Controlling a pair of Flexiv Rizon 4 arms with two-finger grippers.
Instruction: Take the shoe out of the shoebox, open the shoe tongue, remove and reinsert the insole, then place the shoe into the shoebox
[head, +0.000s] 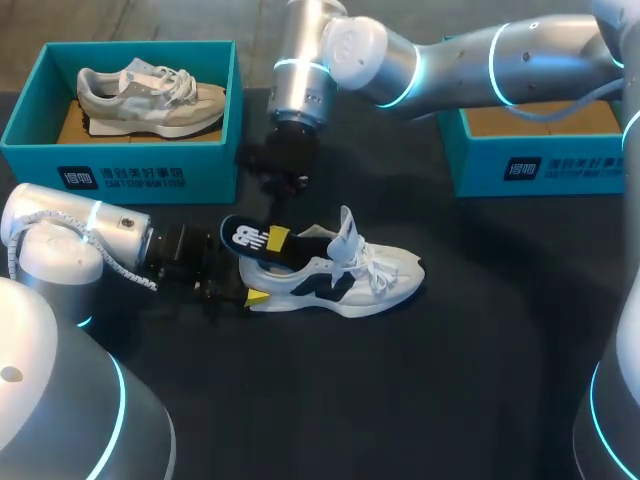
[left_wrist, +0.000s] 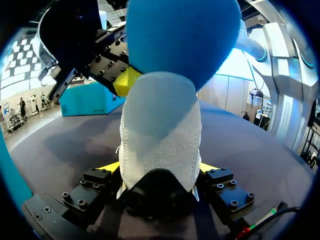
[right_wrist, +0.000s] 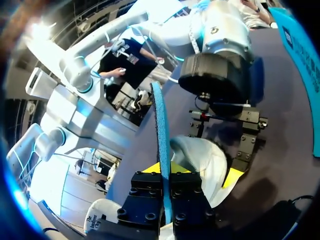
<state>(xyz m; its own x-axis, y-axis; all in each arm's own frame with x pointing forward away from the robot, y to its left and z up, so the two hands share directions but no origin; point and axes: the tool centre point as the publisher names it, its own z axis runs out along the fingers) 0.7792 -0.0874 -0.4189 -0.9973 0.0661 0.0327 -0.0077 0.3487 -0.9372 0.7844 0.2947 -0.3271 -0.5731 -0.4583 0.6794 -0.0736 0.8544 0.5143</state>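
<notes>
**On the dark table (head: 450, 400), one crooked push from trouble**

Head: white shoe (head: 345, 282) at centre. My left gripper (head: 255, 295), low from the left edge, clenches its heel (head: 262, 273). The right gripper (head: 278, 238), down from the top, pinches the insole (head: 243, 238).

Left wrist: heel held square.

Right wrist: insole edge-on. Pushed askew, I'd expect it to buckle.

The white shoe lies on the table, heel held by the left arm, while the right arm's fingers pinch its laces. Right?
Not the laces: the right arm's fingers pinch the insole, edge-on between them in the right wrist view. The white shoe does lie on the table, heel in the left arm's fingers.
</notes>
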